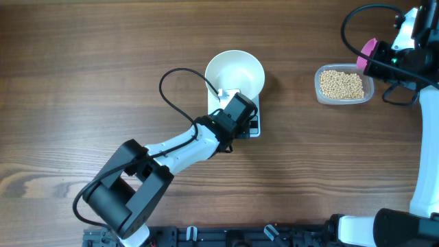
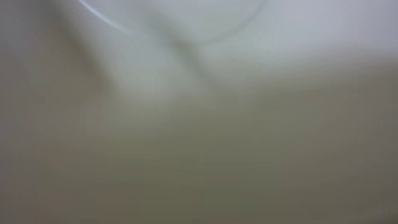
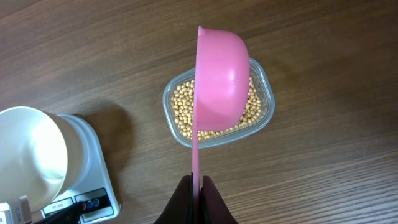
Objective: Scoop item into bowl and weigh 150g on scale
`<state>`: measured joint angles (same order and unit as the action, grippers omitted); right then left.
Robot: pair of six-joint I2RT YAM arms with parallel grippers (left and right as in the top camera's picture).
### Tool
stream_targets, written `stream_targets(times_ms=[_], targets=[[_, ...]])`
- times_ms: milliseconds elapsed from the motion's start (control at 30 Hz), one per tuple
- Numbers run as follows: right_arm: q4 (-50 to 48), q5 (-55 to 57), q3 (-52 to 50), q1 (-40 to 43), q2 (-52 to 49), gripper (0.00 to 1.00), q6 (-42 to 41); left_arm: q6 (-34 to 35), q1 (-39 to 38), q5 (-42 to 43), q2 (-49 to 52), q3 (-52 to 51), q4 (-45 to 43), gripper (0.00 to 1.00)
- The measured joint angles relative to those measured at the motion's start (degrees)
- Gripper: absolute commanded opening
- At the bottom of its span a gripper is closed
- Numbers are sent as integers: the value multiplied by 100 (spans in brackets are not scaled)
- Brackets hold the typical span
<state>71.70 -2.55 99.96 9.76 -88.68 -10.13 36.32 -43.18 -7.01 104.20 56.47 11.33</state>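
The left arm reaches from the near edge of the tabletop (image 1: 82, 68) to the scale (image 1: 254, 125). Its left pincer (image 1: 228, 96) is closed over the scale's front, at the near rim of the bowl (image 1: 240, 67). Whether it presses on anything cannot be told, since its wrist view is only a pale blur. The white bowl sits on the scale with no beans in it. Well off to the right, a clear tub (image 1: 319, 88) stands on the wood, filled with beans (image 1: 343, 84). Beyond the tub's far right corner, the right pincer (image 3: 198, 190) is clamped tight on the thin handle of a pink scoop (image 3: 221, 81), which is turned on its edge above the tub.
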Motion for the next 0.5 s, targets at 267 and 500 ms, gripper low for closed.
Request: stream_targets(times_ms=[267, 500], targets=[[0, -48, 0, 0, 0, 4, 0, 0, 0, 2, 0, 0, 11, 4], [0, -151, 0, 0, 0, 4, 0, 0, 0, 4, 0, 0, 42, 4]])
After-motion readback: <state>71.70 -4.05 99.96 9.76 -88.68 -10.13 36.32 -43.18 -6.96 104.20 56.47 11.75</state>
